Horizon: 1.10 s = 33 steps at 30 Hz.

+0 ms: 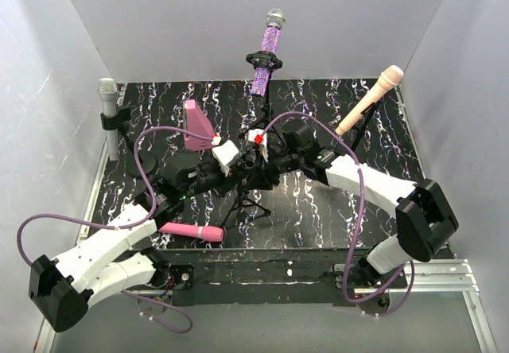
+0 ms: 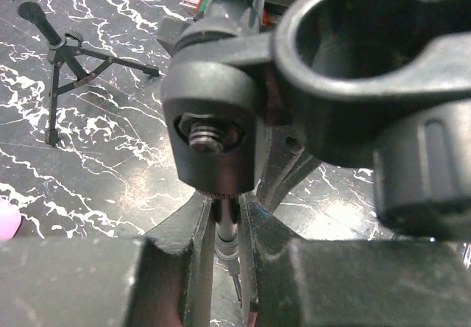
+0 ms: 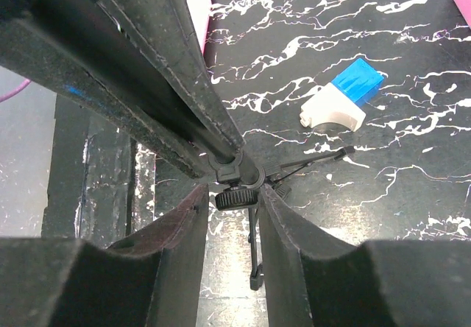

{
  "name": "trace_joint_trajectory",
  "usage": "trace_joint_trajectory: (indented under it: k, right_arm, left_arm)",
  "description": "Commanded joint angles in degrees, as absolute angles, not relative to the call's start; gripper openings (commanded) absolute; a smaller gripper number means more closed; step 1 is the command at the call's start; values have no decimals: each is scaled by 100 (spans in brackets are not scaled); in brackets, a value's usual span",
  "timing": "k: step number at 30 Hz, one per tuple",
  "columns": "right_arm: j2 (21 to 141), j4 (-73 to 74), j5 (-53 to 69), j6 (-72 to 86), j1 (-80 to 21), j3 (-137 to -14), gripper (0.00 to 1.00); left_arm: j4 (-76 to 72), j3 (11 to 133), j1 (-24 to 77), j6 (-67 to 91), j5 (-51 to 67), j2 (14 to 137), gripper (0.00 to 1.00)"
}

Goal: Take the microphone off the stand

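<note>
Monitoring remotely, I read left hand (image 2: 227, 268) and right hand (image 3: 234, 268) both narrowed onto the stand (image 3: 235, 174) pole; the pink microphone (image 1: 191, 231) lies on the tabletop (image 1: 310, 210) in front of the left hand.

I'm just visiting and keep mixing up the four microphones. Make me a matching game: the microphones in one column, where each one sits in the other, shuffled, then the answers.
Things:
1. silver microphone
2. purple glitter microphone
3. peach microphone
4. pink microphone

Places:
A. lying flat on the table, near the front edge
B. held up and tilted, on the right side
C. held upright, at the left edge
D. held up at the back, in the middle

Pairs: 1-C, 2-D, 3-B, 4-A
</note>
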<state>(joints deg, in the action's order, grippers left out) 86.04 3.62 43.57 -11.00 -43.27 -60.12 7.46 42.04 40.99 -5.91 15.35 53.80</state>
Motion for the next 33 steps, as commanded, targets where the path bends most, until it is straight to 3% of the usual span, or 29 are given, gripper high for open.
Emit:
trace_joint_trajectory:
  k: [1, 18, 19, 22, 26, 33]
  right_arm:
    - [8605, 307, 4403, -1265, -4368, -6047, 43]
    - [8780, 228, 4491, -1169, -4368, -6091, 43]
    - [8789, 246, 4500, -1169, -4368, -6091, 42]
    - [8763, 237, 4553, -1134, -4368, -6100, 18]
    - [8596, 149, 4553, -1089, -4368, -6047, 2]
    - [7736, -1473, 3430, -2500, -4701, -4889, 1]
  left_arm:
    - [642, 4201, 4034, -773, 1353, 5309, 0]
    - [642, 4175, 4034, -765, 1318, 5282, 0]
    - [642, 4175, 4034, -756, 1318, 5282, 0]
    - [642, 4157, 4034, -773, 1310, 5265, 0]
    - [685, 4157, 4025, -756, 1240, 5230, 0]
    - [966, 4306, 3754, -80, 949, 5335, 0]
